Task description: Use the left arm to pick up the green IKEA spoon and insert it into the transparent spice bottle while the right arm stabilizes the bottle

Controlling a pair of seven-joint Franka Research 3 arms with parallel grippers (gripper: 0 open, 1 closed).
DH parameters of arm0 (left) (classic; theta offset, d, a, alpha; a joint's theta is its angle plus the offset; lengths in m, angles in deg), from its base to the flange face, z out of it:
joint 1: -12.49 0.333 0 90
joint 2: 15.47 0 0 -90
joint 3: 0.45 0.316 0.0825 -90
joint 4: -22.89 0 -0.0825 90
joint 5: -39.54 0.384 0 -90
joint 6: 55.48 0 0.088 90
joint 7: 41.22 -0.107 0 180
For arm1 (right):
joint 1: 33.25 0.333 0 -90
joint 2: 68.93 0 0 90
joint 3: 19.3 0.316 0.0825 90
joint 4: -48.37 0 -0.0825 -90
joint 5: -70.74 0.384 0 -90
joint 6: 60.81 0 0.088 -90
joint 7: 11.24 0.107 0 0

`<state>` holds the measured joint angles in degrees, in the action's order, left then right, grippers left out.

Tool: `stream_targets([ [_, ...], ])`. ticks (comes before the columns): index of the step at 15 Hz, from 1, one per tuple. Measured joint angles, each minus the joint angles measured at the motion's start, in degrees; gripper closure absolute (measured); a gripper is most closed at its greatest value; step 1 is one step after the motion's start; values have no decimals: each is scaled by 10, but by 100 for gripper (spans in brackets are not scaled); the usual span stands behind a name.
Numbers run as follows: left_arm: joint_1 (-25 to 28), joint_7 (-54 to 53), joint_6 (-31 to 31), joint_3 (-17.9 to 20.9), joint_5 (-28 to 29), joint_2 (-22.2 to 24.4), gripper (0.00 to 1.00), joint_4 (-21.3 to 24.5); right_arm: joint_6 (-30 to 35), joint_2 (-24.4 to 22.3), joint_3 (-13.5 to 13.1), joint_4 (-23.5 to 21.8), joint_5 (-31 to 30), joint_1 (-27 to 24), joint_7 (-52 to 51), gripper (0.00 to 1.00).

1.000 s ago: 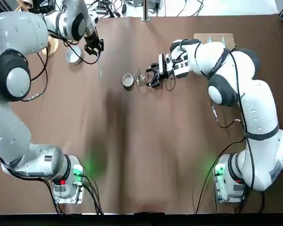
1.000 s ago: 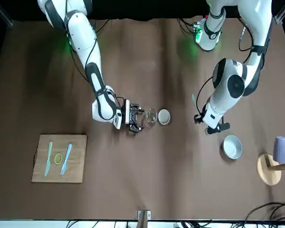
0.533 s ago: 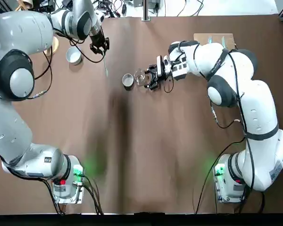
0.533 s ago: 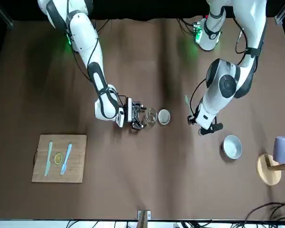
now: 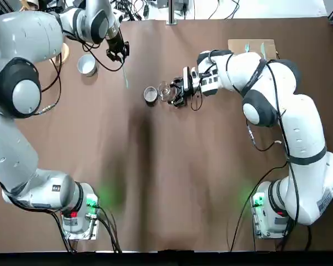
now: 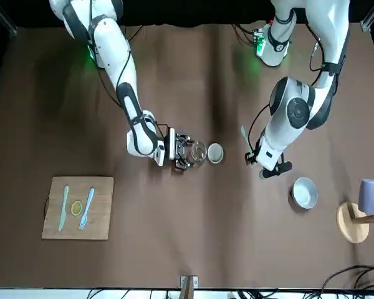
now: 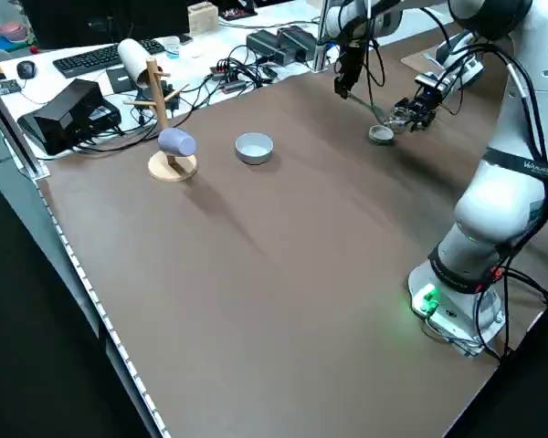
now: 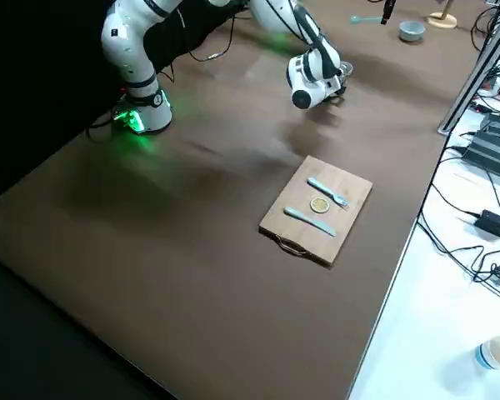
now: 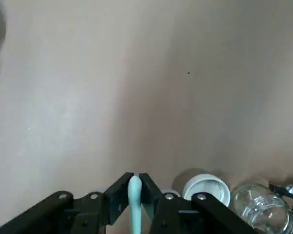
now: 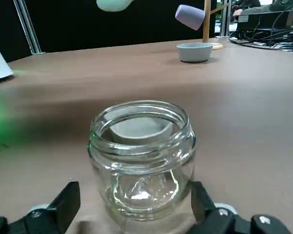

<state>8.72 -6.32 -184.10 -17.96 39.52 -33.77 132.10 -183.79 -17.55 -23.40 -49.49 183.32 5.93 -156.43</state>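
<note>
Pale mint green IKEA spoon, slim-handled, pinched in left pincer.

We see a brown table carrying both arm bases. At its middle stands the transparent spice bottle, with a small white dish just beside it. A small bowl and a wooden mug stand sit near one corner, and a wooden board lies well apart.
</note>
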Motion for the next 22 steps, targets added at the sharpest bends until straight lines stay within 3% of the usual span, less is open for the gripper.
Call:
stream_targets([
  [4, 0, -34, 59, -3, 0, -14, 85, -36, 0, 10, 1, 13, 0, 2, 0, 0],
  [12, -1, -197, 63, -40, -5, -49, 85, -71, 4, 22, 6, 28, 1, 10, -3, 0],
  [22, 3, -449, 63, -67, -133, -56, 87, -107, 11, 24, 9, 33, 1, 12, -6, 0],
])
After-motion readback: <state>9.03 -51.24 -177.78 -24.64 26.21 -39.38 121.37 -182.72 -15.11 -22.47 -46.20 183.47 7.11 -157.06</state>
